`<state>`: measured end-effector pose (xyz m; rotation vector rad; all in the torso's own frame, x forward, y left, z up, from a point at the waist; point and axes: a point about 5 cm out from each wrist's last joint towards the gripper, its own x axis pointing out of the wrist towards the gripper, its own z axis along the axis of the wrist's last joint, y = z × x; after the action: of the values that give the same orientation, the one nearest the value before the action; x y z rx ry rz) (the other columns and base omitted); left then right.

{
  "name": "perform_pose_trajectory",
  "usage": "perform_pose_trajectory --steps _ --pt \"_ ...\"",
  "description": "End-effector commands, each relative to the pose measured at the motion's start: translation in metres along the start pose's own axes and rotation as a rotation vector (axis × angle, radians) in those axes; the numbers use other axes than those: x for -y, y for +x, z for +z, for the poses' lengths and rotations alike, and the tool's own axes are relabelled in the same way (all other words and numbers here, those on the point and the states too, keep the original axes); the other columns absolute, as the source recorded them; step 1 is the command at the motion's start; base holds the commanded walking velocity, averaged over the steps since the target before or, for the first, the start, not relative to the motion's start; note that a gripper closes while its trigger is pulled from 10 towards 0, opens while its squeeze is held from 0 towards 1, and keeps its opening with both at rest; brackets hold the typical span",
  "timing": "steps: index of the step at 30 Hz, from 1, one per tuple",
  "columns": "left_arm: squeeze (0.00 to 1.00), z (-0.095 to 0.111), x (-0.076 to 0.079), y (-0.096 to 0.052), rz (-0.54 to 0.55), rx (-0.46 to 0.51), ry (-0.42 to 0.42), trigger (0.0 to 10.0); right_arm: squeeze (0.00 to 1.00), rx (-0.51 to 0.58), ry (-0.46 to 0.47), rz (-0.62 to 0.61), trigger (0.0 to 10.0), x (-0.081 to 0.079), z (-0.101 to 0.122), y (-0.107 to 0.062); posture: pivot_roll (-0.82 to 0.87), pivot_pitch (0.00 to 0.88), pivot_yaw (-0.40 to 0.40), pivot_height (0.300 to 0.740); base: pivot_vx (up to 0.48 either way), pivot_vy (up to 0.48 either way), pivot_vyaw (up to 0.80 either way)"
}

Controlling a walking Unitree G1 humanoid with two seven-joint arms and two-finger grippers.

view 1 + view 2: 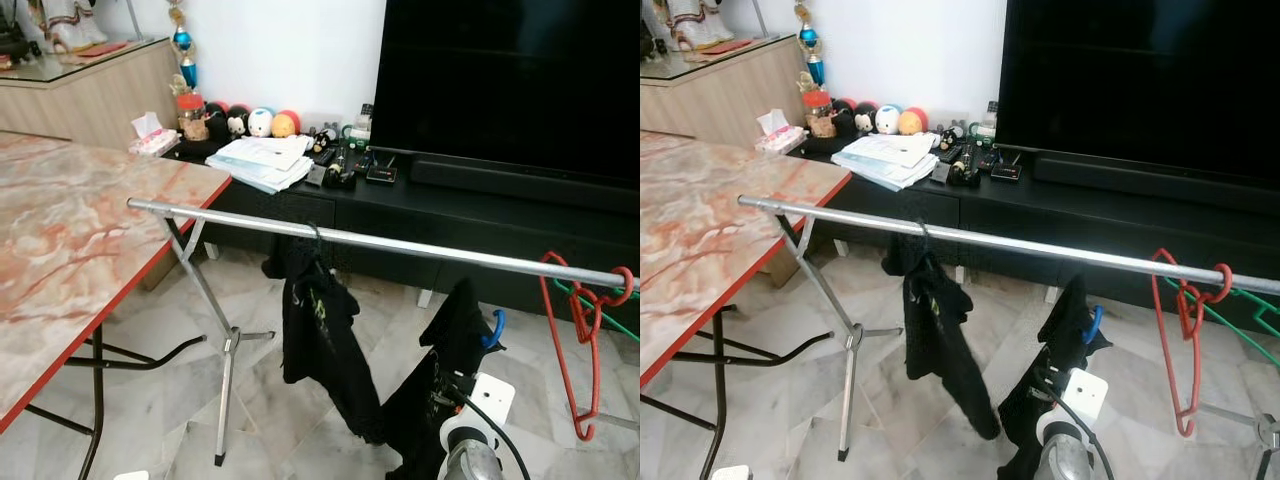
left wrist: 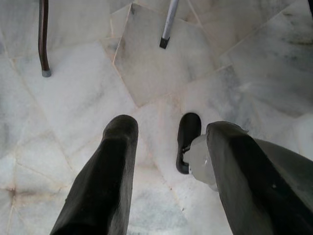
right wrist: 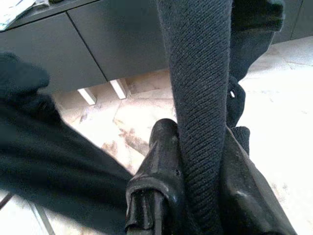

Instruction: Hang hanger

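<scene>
While clamped between fingers of right gripper, dark knit garment on blue hanger sits lower right of frame, below rail. Soft, floppy, light; better held at stiff hook. Left gripper spread apart, empty, over floor.

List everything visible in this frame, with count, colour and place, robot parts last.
Rail: one, silver, across the view on a tripod stand.
Hung garment: one, black, mid-rail.
Held garment: one, black, on a blue hanger, below the rail.
Red hanger: one, right end of the rail.
Green hanger: one, beside the red one.
Table: one, pink marble, left.
TV: one, black, on a black cabinet.
Papers: white stack, on the cabinet.
Left gripper: jaws open over the floor.
Right gripper: jaws shut on the held garment.
</scene>
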<state>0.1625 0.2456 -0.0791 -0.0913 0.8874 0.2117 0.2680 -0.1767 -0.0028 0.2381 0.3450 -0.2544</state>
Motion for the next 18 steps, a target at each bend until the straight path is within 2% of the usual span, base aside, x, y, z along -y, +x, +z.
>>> perform_pose_trajectory --steps 1,18 --pt "0.00 -0.0036 -0.0029 -0.0011 0.006 -0.016 -0.007 10.0 0.00 0.025 -0.015 0.020 10.0 -0.0056 0.0070 0.0028 0.13 0.000 0.029 0.740 -0.266 0.000 0.00" --pt "0.00 -0.0122 0.0032 -0.0025 0.002 -0.028 -0.016 10.0 0.00 0.024 -0.029 0.034 10.0 -0.0085 0.0079 0.0034 0.13 0.000 0.021 0.740 -0.263 0.000 0.00"
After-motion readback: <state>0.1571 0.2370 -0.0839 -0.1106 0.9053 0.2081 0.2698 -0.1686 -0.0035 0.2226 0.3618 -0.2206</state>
